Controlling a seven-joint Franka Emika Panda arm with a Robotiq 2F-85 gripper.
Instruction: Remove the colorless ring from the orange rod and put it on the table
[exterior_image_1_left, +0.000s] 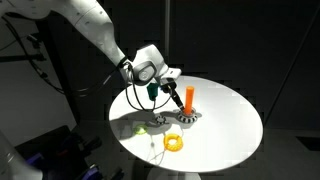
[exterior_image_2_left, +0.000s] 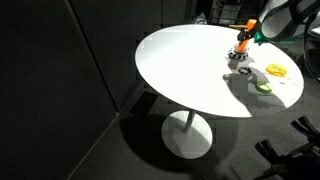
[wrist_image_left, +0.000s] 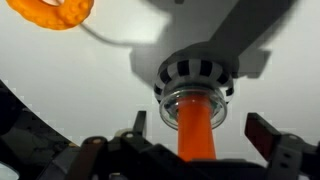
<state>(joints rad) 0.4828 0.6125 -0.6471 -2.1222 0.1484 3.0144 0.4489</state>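
The orange rod (wrist_image_left: 196, 128) stands upright on its pale, dark-flecked foot (wrist_image_left: 195, 69) on the white table (exterior_image_1_left: 225, 110). The colorless ring (wrist_image_left: 195, 101) sits around the rod, low down just above the foot. My gripper (wrist_image_left: 200, 135) is open, with one finger on each side of the rod and touching neither rod nor ring. In both exterior views the gripper (exterior_image_1_left: 175, 92) (exterior_image_2_left: 256, 33) hovers beside the rod (exterior_image_1_left: 190, 98) (exterior_image_2_left: 245, 44). The ring is too small to make out there.
A yellow ring (exterior_image_1_left: 174, 143) (exterior_image_2_left: 275, 70) lies flat on the table near the rod and shows at the top left of the wrist view (wrist_image_left: 60, 12). A small green object (exterior_image_1_left: 140, 131) (exterior_image_2_left: 263, 87) lies near the table edge.
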